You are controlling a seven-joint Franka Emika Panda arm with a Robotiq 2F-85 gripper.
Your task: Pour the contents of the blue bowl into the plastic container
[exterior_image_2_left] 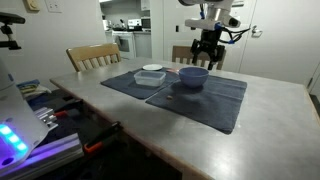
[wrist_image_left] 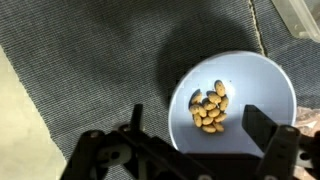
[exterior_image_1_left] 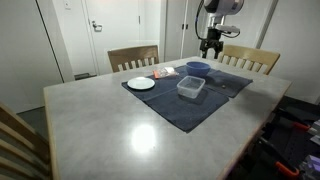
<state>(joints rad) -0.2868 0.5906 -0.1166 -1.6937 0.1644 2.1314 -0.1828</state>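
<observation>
Overhead, an open claw [wrist_image_left: 193, 112] and a blue bowl [wrist_image_left: 235, 90] of nuts

Seen from the wrist, the two dark fingers [wrist_image_left: 137, 115] stand spread wide with nothing held between them. The blue bowl lies below them on a dark ribbed cloth [wrist_image_left: 90, 70]. A small heap of tan, nut-like pieces [wrist_image_left: 210, 112] sits in the middle of the bowl. The bowl's lower rim is hidden behind the claw's body, and one finger covers part of its right side. Only a corner of the plastic container [wrist_image_left: 300, 12] shows, cut off at the top right of that view. A strip of pale table [wrist_image_left: 15, 110] shows at the lower left.

In both exterior views the claw hangs above the bowl without touching it, near the far edge of the table. The container stands on the cloth just beside the bowl; whether the two touch cannot be told. In an exterior view a white plate [exterior_image_1_left: 141, 83] rests at the cloth's corner. A small reddish thing [exterior_image_1_left: 163, 72] lies near it, too small to name, and any print on it cannot be read. Two wooden chairs [exterior_image_1_left: 133, 57] stand behind the table. In an exterior view blurred equipment with a blue glow [exterior_image_2_left: 10, 140] is cut off at the lower left
</observation>
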